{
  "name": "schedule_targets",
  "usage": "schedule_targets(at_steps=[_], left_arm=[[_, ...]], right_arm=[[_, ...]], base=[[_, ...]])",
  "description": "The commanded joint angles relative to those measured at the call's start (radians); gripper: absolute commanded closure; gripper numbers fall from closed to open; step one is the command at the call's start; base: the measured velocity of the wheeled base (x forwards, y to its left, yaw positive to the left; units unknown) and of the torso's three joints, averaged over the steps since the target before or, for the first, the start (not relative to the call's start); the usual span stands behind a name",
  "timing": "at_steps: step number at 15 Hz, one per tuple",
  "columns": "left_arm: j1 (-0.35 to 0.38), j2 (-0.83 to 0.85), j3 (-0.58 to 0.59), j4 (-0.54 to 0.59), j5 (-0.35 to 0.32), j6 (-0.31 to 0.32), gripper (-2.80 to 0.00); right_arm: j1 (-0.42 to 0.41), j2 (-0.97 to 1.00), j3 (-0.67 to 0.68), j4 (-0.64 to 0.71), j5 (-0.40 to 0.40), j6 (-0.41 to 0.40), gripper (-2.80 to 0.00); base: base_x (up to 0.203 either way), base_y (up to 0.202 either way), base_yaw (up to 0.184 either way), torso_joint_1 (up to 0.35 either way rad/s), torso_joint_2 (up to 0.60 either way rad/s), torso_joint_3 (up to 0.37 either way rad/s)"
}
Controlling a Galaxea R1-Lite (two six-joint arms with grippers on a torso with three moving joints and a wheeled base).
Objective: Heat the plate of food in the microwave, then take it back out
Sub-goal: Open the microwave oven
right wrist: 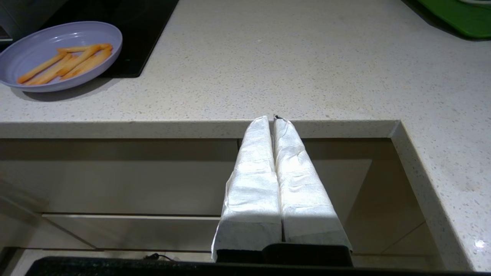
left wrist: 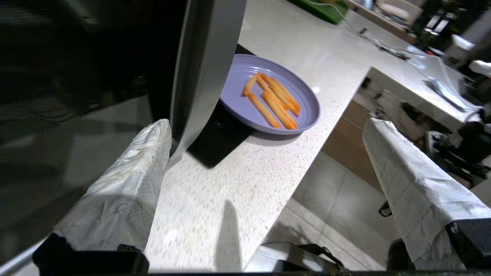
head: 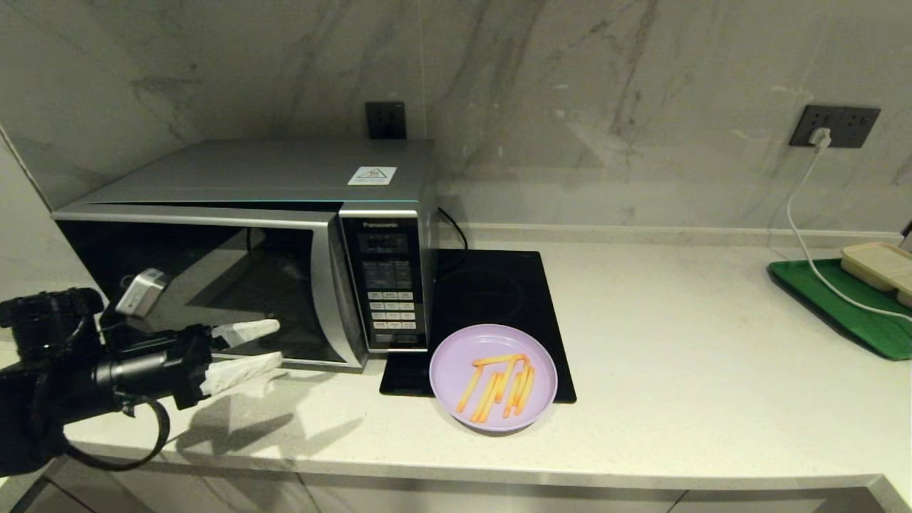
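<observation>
Left tool point(head: 267, 349) spread wide, holding nothing, level in front of microwave point(head: 249, 249) door at the lower part of the dark glass, white-wrapped fingers point(left wrist: 126, 184) just left of the curved silver handle strip point(head: 333, 299). Microwave door ajar. Plate of food point(head: 493, 376) on the surface point(head: 677, 370), near edge, right of microwave, resting partly over the front corner of a black cooktop point(head: 499, 299); orange fries point(head: 499, 385) lying on the plate. Plate well apart from left tool. Right tool point(right wrist: 273, 122) pressed together, empty, parked low below the surface front edge, right of the plate, out of the head view. Green tray point(head: 848, 306) at far right with beige container point(head: 880, 267) on it. White cable point(head: 801, 214) running from wall socket point(head: 833, 127) down across the tray.
</observation>
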Motion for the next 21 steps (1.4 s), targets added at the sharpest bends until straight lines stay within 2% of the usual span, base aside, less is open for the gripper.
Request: schedule_targets(at_steps=[1, 3, 4, 6, 7, 10, 12, 13, 14, 15, 16, 18, 21], left_arm=[[0.080, -0.143, 0.082, -0.003, -0.004, 0.012, -2.80], [0.112, -0.238, 0.147, 0.002, 0.002, 0.015, -2.80], [0.118, -0.281, 0.165, 0.005, 0.019, 0.015, 0.00], [0.101, -0.381, 0.165, 0.030, 0.122, 0.015, 0.00], [0.068, -0.423, 0.138, 0.055, 0.207, 0.015, 0.00], [-0.133, -0.509, 0.007, 0.179, 0.635, 0.025, 0.00], [-0.295, -0.537, -0.092, 0.243, 0.955, 0.064, 0.00], [-0.352, -0.533, -0.138, 0.258, 1.087, 0.088, 0.00], [-0.392, -0.511, -0.200, 0.275, 1.189, 0.107, 0.00], [-0.415, -0.487, -0.261, 0.288, 1.256, 0.120, 0.00], [-0.439, -0.475, -0.317, 0.307, 1.296, 0.134, 0.00], [-0.508, -0.463, -0.446, 0.428, 1.347, 0.168, 0.00], [-0.543, -0.360, -0.626, 0.592, 1.398, 0.177, 0.00]], right_arm=[[0.000, 0.001, 0.000, 0.003, 0.000, -0.001, 0.00], [0.000, 0.001, 0.000, 0.001, 0.000, -0.001, 0.00], [-0.001, 0.001, 0.000, 0.001, 0.000, -0.001, 0.00], [0.000, 0.001, 0.000, 0.001, 0.000, 0.000, 0.00], [0.000, 0.001, 0.000, 0.001, 0.000, 0.000, 0.00], [0.000, 0.001, 0.000, 0.003, 0.000, 0.001, 0.00], [0.000, 0.001, 0.000, 0.001, 0.000, -0.001, 0.00], [0.000, 0.001, 0.000, 0.001, 0.000, 0.000, 0.00], [0.000, 0.001, 0.000, 0.003, 0.000, 0.001, 0.00], [-0.001, 0.001, 0.000, 0.001, 0.000, -0.001, 0.00], [0.000, 0.001, 0.000, 0.002, 0.000, 0.001, 0.00], [0.000, 0.001, 0.000, 0.001, 0.000, 0.001, 0.00], [0.000, 0.001, 0.000, 0.001, 0.000, 0.001, 0.00]], base=[[0.000, 0.000, 0.000, 0.000, 0.00, 0.000], [0.000, 0.000, 0.000, 0.000, 0.00, 0.000], [0.000, 0.000, 0.000, 0.000, 0.00, 0.000], [0.000, 0.000, 0.000, 0.000, 0.00, 0.000], [0.000, 0.000, 0.000, 0.000, 0.00, 0.000], [0.000, 0.000, 0.000, 0.000, 0.00, 0.000], [0.000, 0.000, 0.000, 0.000, 0.00, 0.000], [0.000, 0.000, 0.000, 0.000, 0.00, 0.000], [0.000, 0.000, 0.000, 0.000, 0.00, 0.000], [0.000, 0.000, 0.000, 0.000, 0.00, 0.000], [0.000, 0.000, 0.000, 0.000, 0.00, 0.000], [0.000, 0.000, 0.000, 0.000, 0.00, 0.000], [0.000, 0.000, 0.000, 0.000, 0.00, 0.000]])
